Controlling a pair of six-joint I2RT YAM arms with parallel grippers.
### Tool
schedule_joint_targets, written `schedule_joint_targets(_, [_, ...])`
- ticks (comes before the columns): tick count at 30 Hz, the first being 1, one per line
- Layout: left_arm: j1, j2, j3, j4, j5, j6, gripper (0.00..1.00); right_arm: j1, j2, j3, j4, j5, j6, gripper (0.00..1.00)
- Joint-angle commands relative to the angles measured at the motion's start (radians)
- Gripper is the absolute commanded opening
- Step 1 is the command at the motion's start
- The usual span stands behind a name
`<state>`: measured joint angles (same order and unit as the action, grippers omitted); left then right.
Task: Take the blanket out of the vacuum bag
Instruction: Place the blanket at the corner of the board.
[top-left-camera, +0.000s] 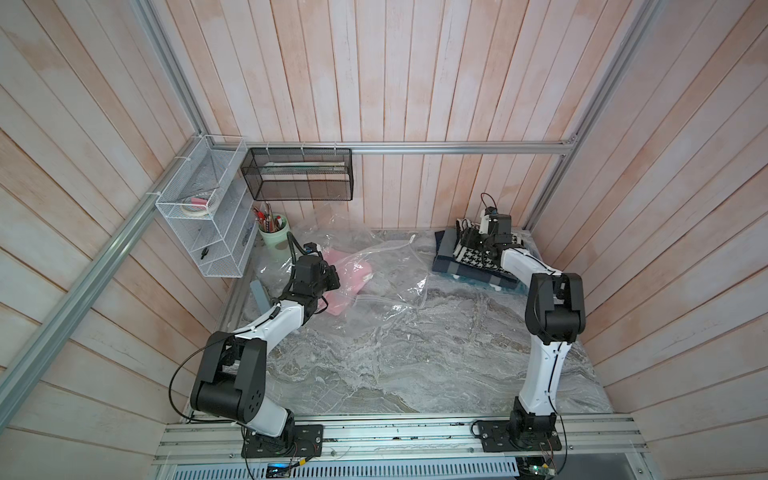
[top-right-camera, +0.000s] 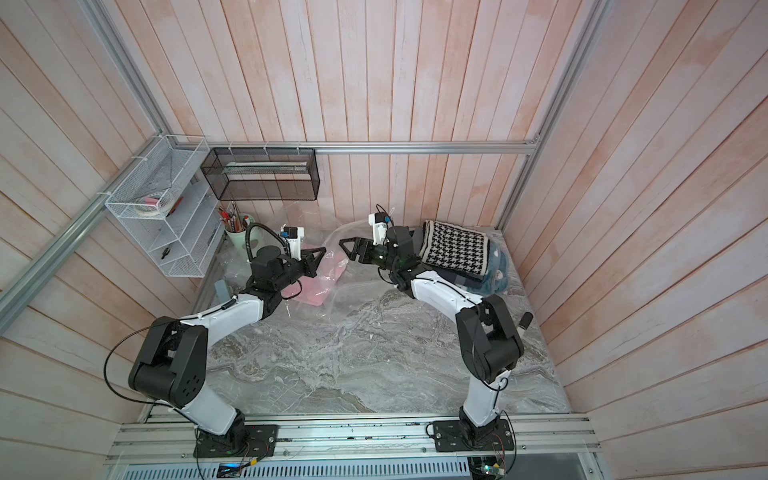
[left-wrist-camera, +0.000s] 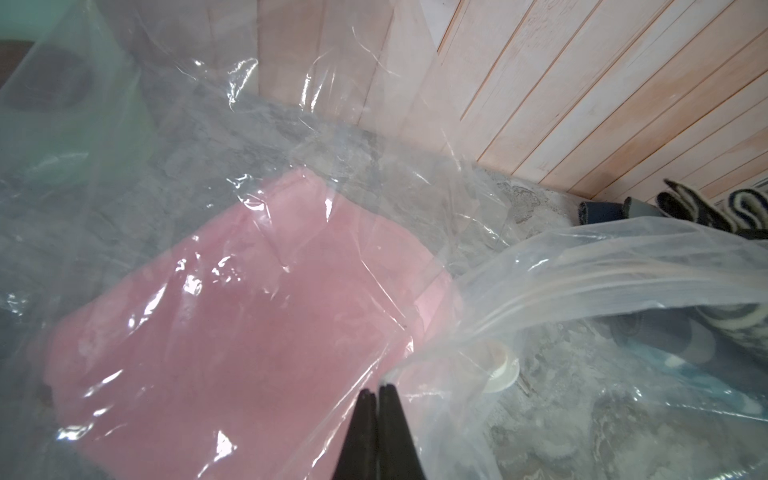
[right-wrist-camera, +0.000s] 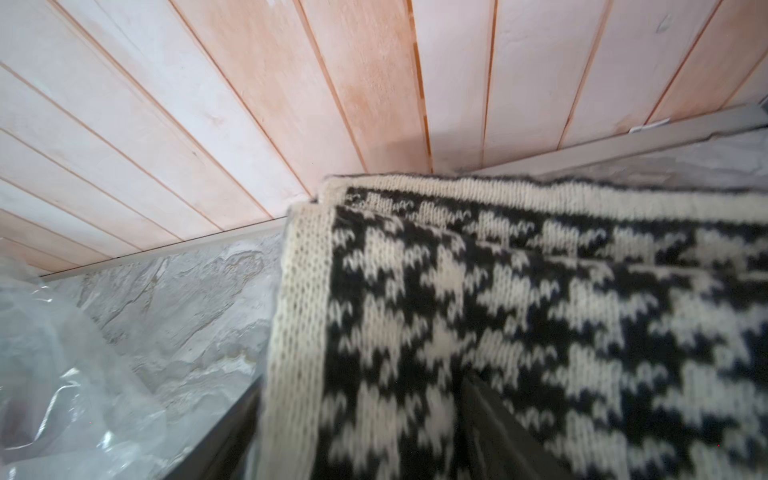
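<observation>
Pinching the vacuum bag (top-left-camera: 390, 270) at its zip edge, the left gripper (left-wrist-camera: 377, 384) has its fingers closed on plastic. The bag lies far left on the marble table (top-left-camera: 415, 365), with the pink blanket (left-wrist-camera: 249, 311) inside. The right gripper (right-wrist-camera: 357, 382) has its fingers spread wide astride the houndstooth blanket (right-wrist-camera: 540, 291), far right.

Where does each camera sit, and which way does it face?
Both top views: high above the bases, facing the back wall; left arm, right arm.
Left wrist: over the pink blanket in the vacuum bag; shut left tool.
Right wrist: close above the houndstooth blanket; two fingers.
Shared: pink blanket, top and left wrist.
</observation>
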<state>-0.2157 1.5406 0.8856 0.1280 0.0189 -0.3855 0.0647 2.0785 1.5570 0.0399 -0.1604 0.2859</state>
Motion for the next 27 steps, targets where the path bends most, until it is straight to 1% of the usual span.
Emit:
schedule_joint_targets(1, [-0.002,-0.017,-0.022,0.025,0.013,0.002,0.00,0.009,-0.117,-0.031,0.066,-0.054,-0.053,0.76])
schedule_joint_targets(3, [-0.001,-0.016,-0.038,0.042,0.024,-0.001,0.00,0.009,-0.191,-0.050,0.034,-0.095,-0.118,0.82])
schedule_joint_targets(4, [-0.001,-0.012,-0.043,0.048,0.029,0.000,0.00,0.008,-0.247,-0.075,0.030,-0.141,-0.166,0.86])
schedule_joint_targets(5, [-0.001,-0.004,-0.042,0.048,0.033,0.002,0.00,0.005,-0.310,-0.107,0.037,-0.213,-0.231,0.90])
schedule_joint_targets(6, [-0.001,0.005,-0.039,0.049,0.035,0.003,0.00,0.004,-0.367,-0.130,0.035,-0.259,-0.293,0.94])
schedule_joint_targets(7, [-0.001,0.018,-0.034,0.051,0.039,0.001,0.00,0.004,-0.434,-0.155,0.032,-0.271,-0.357,0.98])
schedule_joint_targets(8, [-0.001,0.031,-0.026,0.052,0.046,-0.001,0.00,0.001,-0.499,-0.174,0.040,-0.269,-0.408,0.98])
schedule_joint_targets(10, [-0.001,0.055,-0.009,0.055,0.061,-0.009,0.00,-0.024,-0.599,-0.177,0.032,-0.308,-0.498,0.98])
schedule_joint_targets(12, [-0.005,0.072,0.005,0.059,0.075,-0.019,0.00,-0.077,-0.654,-0.145,0.026,-0.338,-0.541,0.98])
schedule_joint_targets(14, [-0.009,0.085,0.018,0.061,0.078,-0.021,0.00,-0.167,-0.645,-0.079,0.016,-0.408,-0.534,0.98])
schedule_joint_targets(15, [-0.011,0.089,0.024,0.060,0.076,-0.022,0.00,-0.206,-0.612,-0.017,-0.034,-0.463,-0.541,0.98])
schedule_joint_targets(16, [-0.012,0.091,0.030,0.058,0.076,-0.021,0.00,-0.235,-0.558,0.074,-0.133,-0.514,-0.567,0.98])
schedule_joint_targets(17, [-0.013,0.092,0.034,0.055,0.075,-0.023,0.00,-0.245,-0.499,0.169,-0.231,-0.516,-0.608,0.98])
schedule_joint_targets(19, [-0.016,0.084,0.035,0.047,0.070,-0.021,0.00,-0.245,-0.427,0.273,-0.353,-0.507,-0.679,0.98])
schedule_joint_targets(20, [-0.017,0.077,0.034,0.041,0.066,-0.017,0.00,-0.246,-0.416,0.269,-0.336,-0.487,-0.686,0.98])
schedule_joint_targets(22, [-0.017,0.062,0.037,0.020,0.054,-0.008,0.00,-0.257,-0.407,0.254,-0.295,-0.497,-0.697,0.98])
schedule_joint_targets(25, [-0.017,0.030,0.035,-0.015,0.031,0.013,0.00,-0.261,-0.371,0.336,-0.348,-0.507,-0.733,0.98])
schedule_joint_targets(27, [-0.017,0.012,0.032,-0.027,0.014,0.023,0.00,-0.267,-0.349,0.366,-0.356,-0.508,-0.710,0.98])
